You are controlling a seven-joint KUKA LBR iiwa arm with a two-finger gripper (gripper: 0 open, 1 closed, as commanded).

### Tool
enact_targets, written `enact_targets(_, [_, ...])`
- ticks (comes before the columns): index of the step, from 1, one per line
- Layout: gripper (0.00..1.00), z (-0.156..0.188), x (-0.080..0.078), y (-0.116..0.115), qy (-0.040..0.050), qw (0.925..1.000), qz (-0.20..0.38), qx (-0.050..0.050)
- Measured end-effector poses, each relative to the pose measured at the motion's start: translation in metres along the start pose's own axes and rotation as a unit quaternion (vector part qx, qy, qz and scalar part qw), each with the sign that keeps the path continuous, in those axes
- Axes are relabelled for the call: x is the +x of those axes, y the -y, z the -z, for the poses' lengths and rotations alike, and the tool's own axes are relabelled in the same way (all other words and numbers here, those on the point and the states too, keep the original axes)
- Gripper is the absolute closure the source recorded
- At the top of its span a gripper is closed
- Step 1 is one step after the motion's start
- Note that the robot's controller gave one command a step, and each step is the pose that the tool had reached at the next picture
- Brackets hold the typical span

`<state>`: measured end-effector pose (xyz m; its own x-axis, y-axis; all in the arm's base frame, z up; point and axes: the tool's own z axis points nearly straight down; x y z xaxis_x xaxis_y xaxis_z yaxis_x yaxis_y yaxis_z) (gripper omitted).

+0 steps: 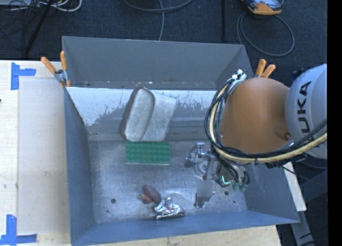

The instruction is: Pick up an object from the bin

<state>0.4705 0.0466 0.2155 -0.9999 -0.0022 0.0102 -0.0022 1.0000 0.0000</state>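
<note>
My gripper point(201, 201) hangs low over the right part of the bin floor, below the orange wrist cover. One dark finger points down toward the floor near the front wall. A crumpled silver foil piece point(168, 208) lies just to its left by the front wall. A small brown oval thing point(150, 193) rests beside the foil, a little further left. Nothing shows between the fingers.
A green studded building plate point(148, 153) lies flat in the middle of the floor. A grey oblong sponge-like pad point(139, 113) leans against the back wall. The arm and its cables cover the bin's right side.
</note>
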Motion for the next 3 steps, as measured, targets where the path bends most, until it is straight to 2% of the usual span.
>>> enact_targets(1, [0.0, -0.144, -0.019, -0.034, 0.0079, 0.9905, 0.137, 0.001])
enact_targets(2, [1.0, -0.143, -0.018, -0.034, 0.0059, 0.9908, 0.135, 0.0])
enact_targets(3, [1.0, 0.004, -0.008, -0.02, 0.0081, 0.9741, 0.226, 0.002])
